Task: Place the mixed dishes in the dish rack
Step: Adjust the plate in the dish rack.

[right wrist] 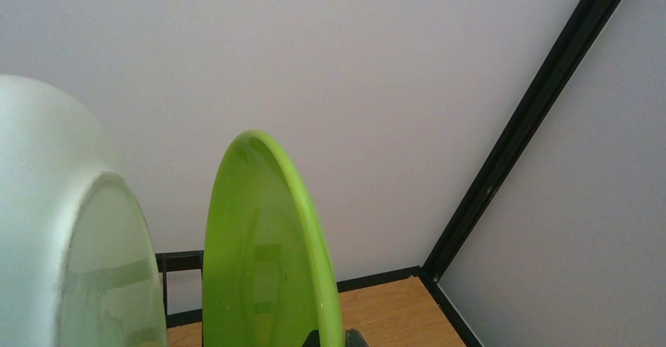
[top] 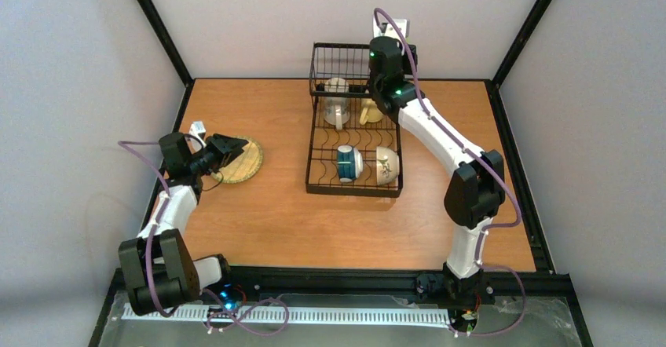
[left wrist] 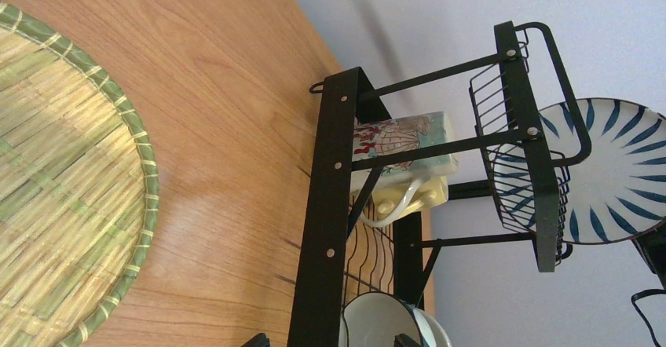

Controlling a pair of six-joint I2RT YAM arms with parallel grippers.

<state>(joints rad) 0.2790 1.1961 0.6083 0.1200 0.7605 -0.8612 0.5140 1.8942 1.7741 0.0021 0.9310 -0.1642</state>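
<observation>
Dishes sit in the black dish rack [top: 353, 139], which stands in the far middle of the wooden surface [top: 267, 229]. In the far part of the rack, the cream mug [top: 336, 102] and the yellow mug [top: 369, 113] are side by side. At the near end, the teal-and-white cup [top: 345, 163] and the cream bowl [top: 386, 166] lie on their sides, just beside each other.

Up at the far end of the rack is the right gripper [right wrist: 333, 339]. Its jaws are pressed tight on the rim of the lime-green plate [right wrist: 263, 261], which stands up on its edge. In the right wrist view a pale white dish [right wrist: 71, 245] stands just to the left of the green one, and I cannot tell which dish it is. In the left wrist view the blue-and-white striped plate [left wrist: 620, 166] shows on its edge, past the tall wire basket [left wrist: 522, 166] of the rack.

Over on the left, the tan plate [top: 242, 161] lies flat on the surface, well apart from the rack. Low over that plate hangs the left gripper [top: 228, 147]. Its jaws are spread wide and hold nothing.
</observation>
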